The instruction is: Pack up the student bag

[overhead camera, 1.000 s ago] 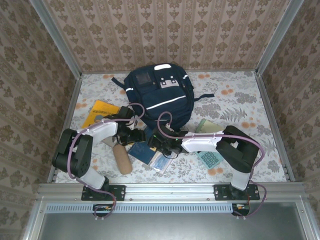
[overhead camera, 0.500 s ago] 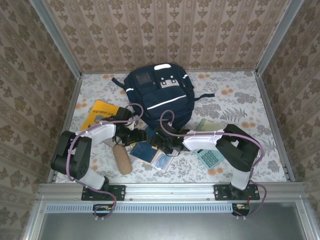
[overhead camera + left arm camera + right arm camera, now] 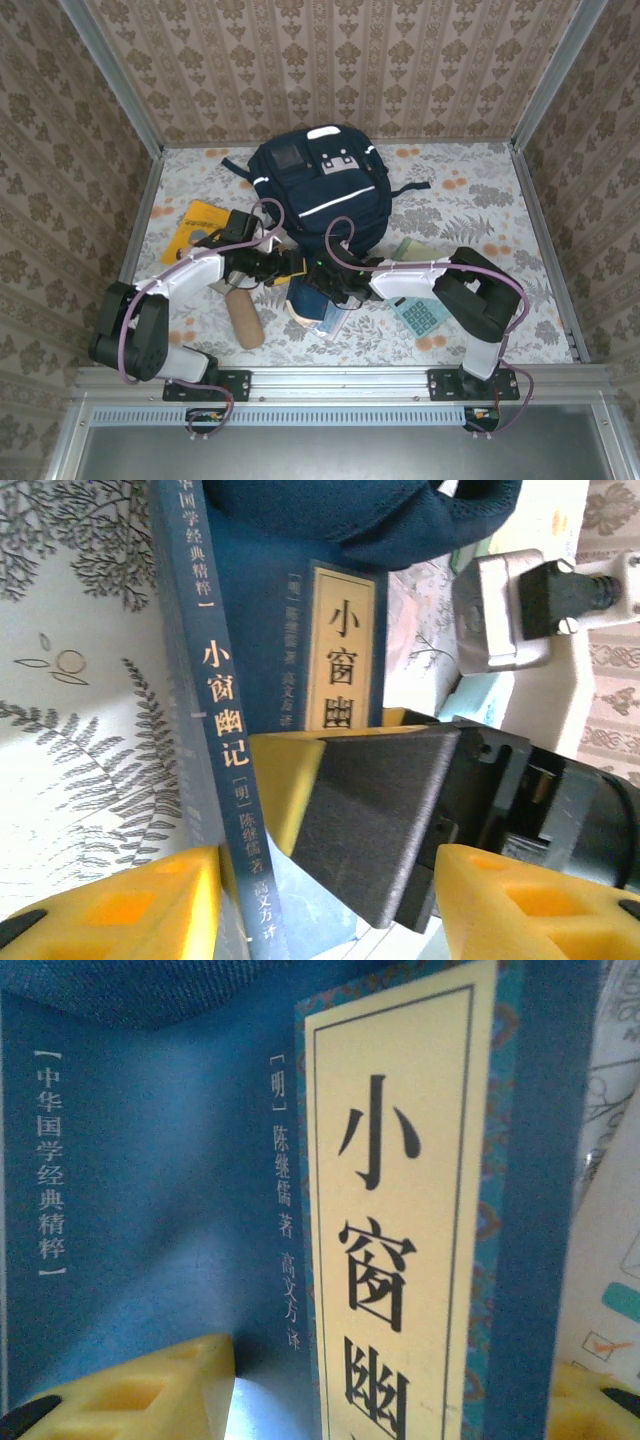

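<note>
Blue book (image 3: 250, 680) at student bag (image 3: 320, 190) near edge; left hand (image 3: 289, 268), right hand (image 3: 323, 281) straddle it; cannot tell whether either grips.

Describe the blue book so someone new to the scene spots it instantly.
Find the navy student bag, the largest item. At its near edge is the blue book. Unlike the yellow booklet, tan cylinder and teal calculator, it carries a cream title panel with black Chinese characters.

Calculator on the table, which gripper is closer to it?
Right. The right gripper is at the blue book, just left of the calculator; the left gripper is at the book's other side, farther left.
</note>
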{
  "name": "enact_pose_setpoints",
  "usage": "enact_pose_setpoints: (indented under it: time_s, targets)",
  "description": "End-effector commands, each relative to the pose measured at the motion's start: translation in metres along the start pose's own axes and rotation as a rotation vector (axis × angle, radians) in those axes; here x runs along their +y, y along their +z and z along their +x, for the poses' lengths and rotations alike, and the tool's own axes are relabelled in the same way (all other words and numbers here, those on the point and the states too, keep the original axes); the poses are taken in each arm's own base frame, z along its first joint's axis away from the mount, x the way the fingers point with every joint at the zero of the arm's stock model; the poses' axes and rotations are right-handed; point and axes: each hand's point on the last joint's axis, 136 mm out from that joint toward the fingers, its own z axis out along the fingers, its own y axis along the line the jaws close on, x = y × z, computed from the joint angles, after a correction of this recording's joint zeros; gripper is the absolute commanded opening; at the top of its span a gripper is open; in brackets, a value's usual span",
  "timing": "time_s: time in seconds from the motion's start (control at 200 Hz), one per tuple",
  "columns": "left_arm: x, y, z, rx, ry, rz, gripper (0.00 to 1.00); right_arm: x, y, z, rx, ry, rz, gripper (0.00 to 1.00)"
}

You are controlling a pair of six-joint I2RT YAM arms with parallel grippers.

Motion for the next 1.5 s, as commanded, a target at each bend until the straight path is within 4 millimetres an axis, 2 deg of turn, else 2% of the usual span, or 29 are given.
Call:
enact_pose_setpoints:
  time_s: [0.0, 0.275, 0.39, 0.555, 0.59, 0.68, 0.725, 0.76, 0.81, 0.95, 1.17, 1.305, 1.325, 1.425, 1.44, 1.495]
  targets:
    - [-0.028, 0.0, 0.011, 0.077, 0.024, 0.121, 0.57, -0.007, 0.014, 0.009, 0.02, -0.02, -0.007, 0.52]
    - [0.016, 0.001, 0.017, 0.119, 0.031, -0.148, 0.54, -0.008, 0.011, 0.009, 0.017, -0.018, -0.015, 0.52]
    - [0.015, 0.013, 0.026, 0.161, 0.069, -0.184, 0.5, -0.007, 0.01, 0.009, 0.018, -0.017, -0.019, 0.52]
    - [0.021, 0.021, 0.026, 0.184, 0.101, -0.26, 0.3, -0.008, 0.01, 0.01, 0.02, -0.017, -0.02, 0.52]
    - [0.021, 0.019, 0.025, 0.179, 0.101, -0.264, 0.25, -0.008, 0.01, 0.01, 0.02, -0.019, -0.019, 0.52]
    - [0.018, 0.011, 0.021, 0.153, 0.117, -0.281, 0.19, -0.007, 0.008, 0.01, 0.02, -0.021, -0.027, 0.54]
    - [0.015, 0.007, 0.017, 0.136, 0.12, -0.281, 0.1, -0.004, 0.006, 0.009, 0.017, -0.024, -0.035, 0.57]
    - [0.015, 0.003, 0.014, 0.123, 0.118, -0.283, 0.07, -0.001, 0.003, 0.008, 0.014, -0.027, -0.048, 0.61]
    - [0.01, -0.003, 0.01, 0.102, 0.122, -0.278, 0.03, 0.002, -0.003, 0.006, 0.007, -0.03, -0.064, 0.66]
    - [-0.007, -0.023, 0.002, 0.051, 0.134, -0.259, 0.02, 0.007, -0.028, -0.003, -0.023, -0.045, -0.091, 0.8]
    - [-0.053, -0.059, -0.011, -0.052, 0.174, -0.183, 0.0, 0.02, -0.072, -0.021, -0.064, -0.093, -0.178, 0.94]
    - [-0.095, -0.068, -0.019, -0.115, 0.189, -0.007, 0.0, 0.041, -0.098, -0.036, -0.089, -0.097, -0.346, 0.98]
    - [-0.097, -0.074, -0.027, -0.146, 0.172, 0.016, 0.0, 0.044, -0.103, -0.039, -0.092, -0.099, -0.372, 0.99]
    - [-0.121, -0.08, -0.038, -0.198, 0.18, 0.129, 0.0, 0.057, -0.114, -0.047, -0.086, -0.115, -0.462, 0.99]
    - [-0.123, -0.081, -0.04, -0.207, 0.182, 0.14, 0.0, 0.065, -0.125, -0.048, -0.093, -0.123, -0.504, 0.99]
    - [-0.131, -0.082, -0.046, -0.228, 0.186, 0.181, 0.0, 0.076, -0.135, -0.05, -0.083, -0.134, -0.571, 1.0]
